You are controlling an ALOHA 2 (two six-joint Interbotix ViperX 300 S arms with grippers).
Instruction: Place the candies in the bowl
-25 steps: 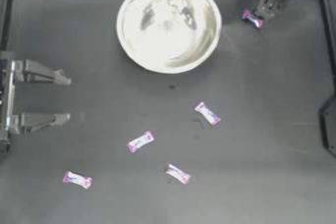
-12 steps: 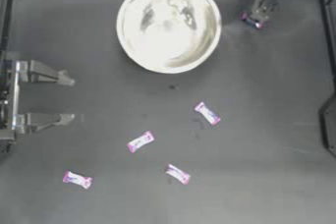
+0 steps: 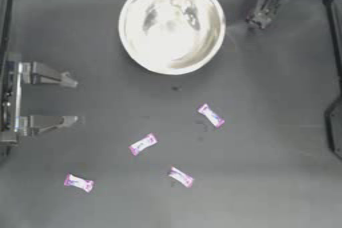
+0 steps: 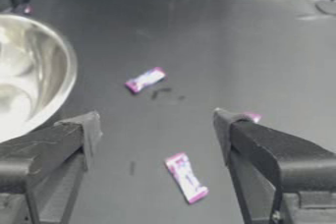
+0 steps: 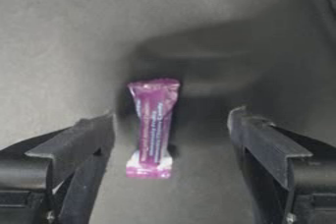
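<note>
Candies: four loose on the desk [image 3: 280,122] — far-left candy [image 3: 79,183], middle one [image 3: 143,143], lower one [image 3: 180,176], right one [image 3: 211,115]; fifth candy [image 5: 152,127] lies between the right pincer's tips.
Left pincer [image 3: 69,99]: parked at the left edge, jaws apart, empty.
Bowl [image 3: 172,26]: top centre, nothing inside.
Right pincer [image 3: 259,19]: just right of the bowl, jaws spread, nothing clamped.
Risk: the candy sits off-centre, nearer one jaw; closing could nudge it aside or pinch only wrapper.

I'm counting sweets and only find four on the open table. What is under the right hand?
A fifth candy lies on the table between the right hand's open jaws, untouched. From above, the right hand covers it, beside the bowl.
</note>
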